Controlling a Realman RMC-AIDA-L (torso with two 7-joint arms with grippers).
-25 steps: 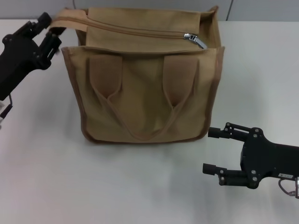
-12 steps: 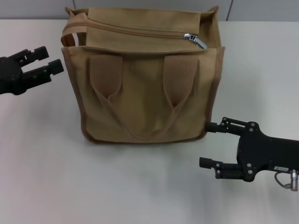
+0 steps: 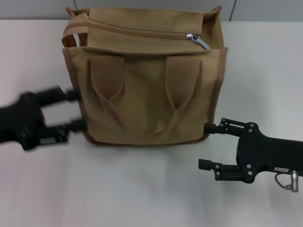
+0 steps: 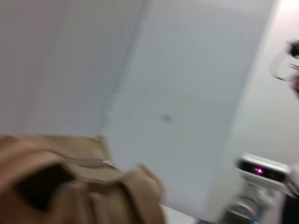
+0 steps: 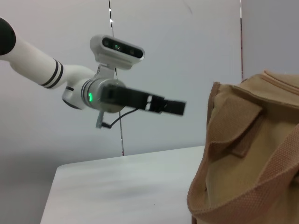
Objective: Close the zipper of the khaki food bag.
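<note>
The khaki food bag (image 3: 144,90) stands upright in the middle of the white table, handles hanging down its front. The zipper (image 3: 137,30) runs across its top, and the silver slider (image 3: 196,39) sits at the right end. My left gripper (image 3: 78,109) is open, blurred by motion, low beside the bag's left side with its fingertips at the bag's edge. My right gripper (image 3: 205,145) is open and empty by the bag's lower right corner, just off the fabric. The right wrist view shows the bag (image 5: 247,154) and the left gripper (image 5: 175,107) farther off. The left wrist view shows the bag (image 4: 70,186) blurred.
The white table (image 3: 142,189) stretches in front of the bag and to both sides. A grey wall (image 3: 265,9) runs behind the bag at the table's far edge.
My left gripper let go of the zipper's left end tab and moved level from the bag's upper left corner to its lower left side. My right gripper crept left towards the bag's corner.
</note>
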